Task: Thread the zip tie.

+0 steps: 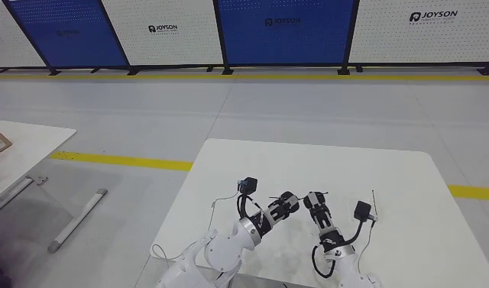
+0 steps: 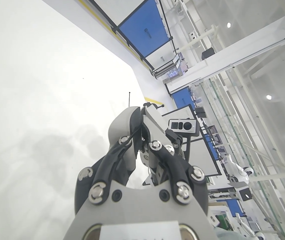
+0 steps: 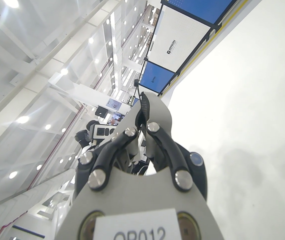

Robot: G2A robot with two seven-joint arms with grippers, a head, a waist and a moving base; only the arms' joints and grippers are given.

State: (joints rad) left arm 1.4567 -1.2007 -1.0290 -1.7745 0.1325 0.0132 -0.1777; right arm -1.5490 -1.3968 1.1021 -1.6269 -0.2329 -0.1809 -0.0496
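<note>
Nearest the lens, the two arms crowd over the near edge of the white table (image 1: 252,166), with their tips close together near its middle. Of the two, the right claw (image 3: 144,99) is pressed together on the zip tie (image 3: 138,89). The strap stands out past the fingertips and ends in the small square head (image 3: 135,82), clear of the table. The left claw (image 2: 140,110) is clamped too, pinching a thin black strand (image 2: 134,134) that slips out sideways from between its pads. I take that for the tie's tail, though how the strap runs between the two claws is too fine to follow. Threading looks not yet done. To do it well, the tail's free tip should be short enough not to wobble. It should point square at the head's slot, toothed face turned the right way, and feed in slowly with the head steady. A slanted approach would likely buckle the strap or skid past the opening. Farther right, another thin black strip (image 1: 374,200) seems to lie on the table.
</note>
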